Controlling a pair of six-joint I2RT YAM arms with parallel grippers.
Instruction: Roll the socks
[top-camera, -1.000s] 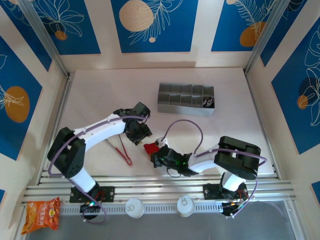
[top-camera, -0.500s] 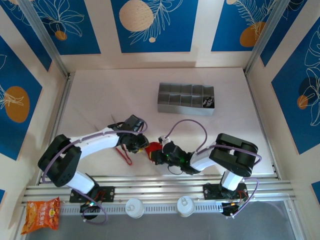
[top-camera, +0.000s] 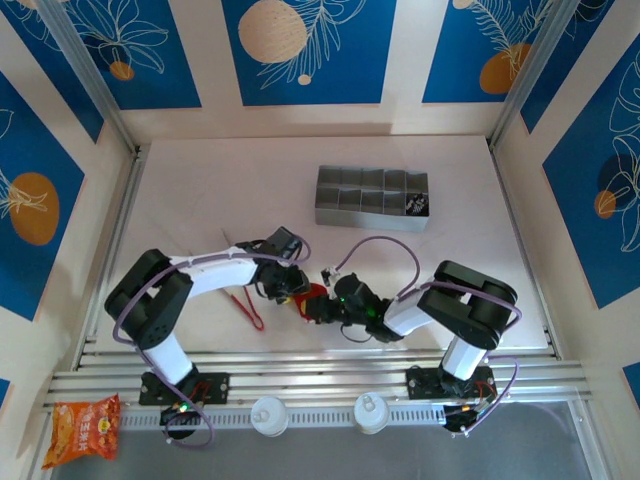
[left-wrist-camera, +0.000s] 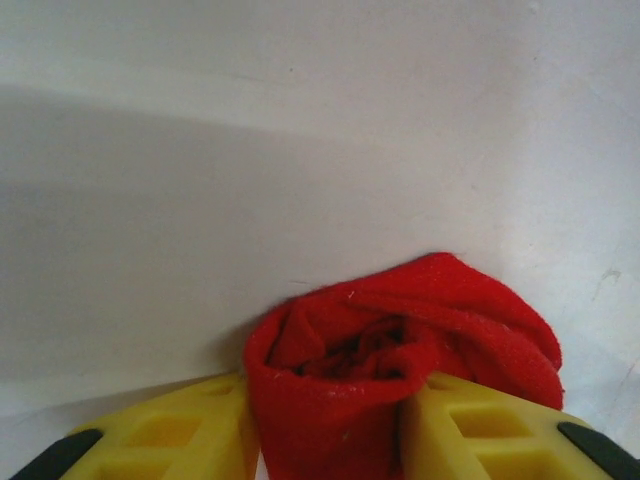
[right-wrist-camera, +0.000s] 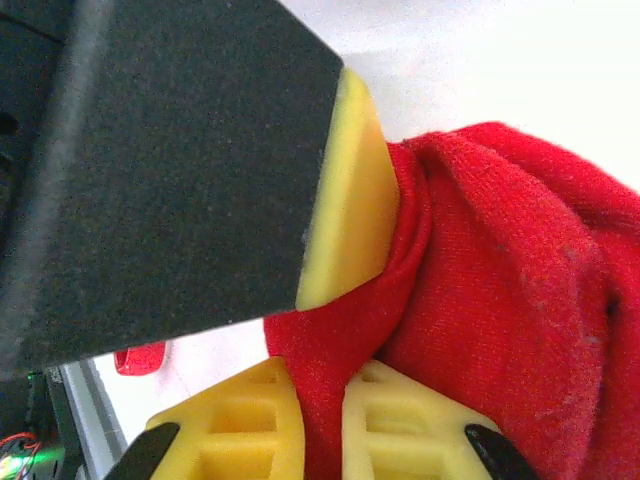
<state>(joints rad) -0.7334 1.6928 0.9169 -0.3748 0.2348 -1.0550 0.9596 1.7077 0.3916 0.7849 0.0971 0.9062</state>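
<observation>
The red sock (top-camera: 313, 293) lies bunched on the white table near the front, between both grippers. My left gripper (top-camera: 291, 285) comes at it from the left, and in its wrist view the rolled red sock (left-wrist-camera: 400, 340) fills the gap between the yellow fingers (left-wrist-camera: 190, 430) of the left gripper (left-wrist-camera: 330, 445), still part open. My right gripper (top-camera: 326, 306) is shut on a thin fold of the red sock (right-wrist-camera: 500, 280), pinched at the right gripper (right-wrist-camera: 322, 430). The left gripper's pad (right-wrist-camera: 350, 190) presses the cloth from above. A black striped sock (top-camera: 416, 204) lies in the tray's right end.
The grey compartment tray (top-camera: 345, 212) stands behind, right of centre. Red-handled tongs (top-camera: 247, 300) lie just left of the left gripper; their tip (right-wrist-camera: 140, 357) shows beside my right fingers. An orange snack bag (top-camera: 85, 425) sits off the front left corner.
The left gripper came down onto the red sock, and closed a little. The right gripper, still gripping the sock, shifted slightly back.
</observation>
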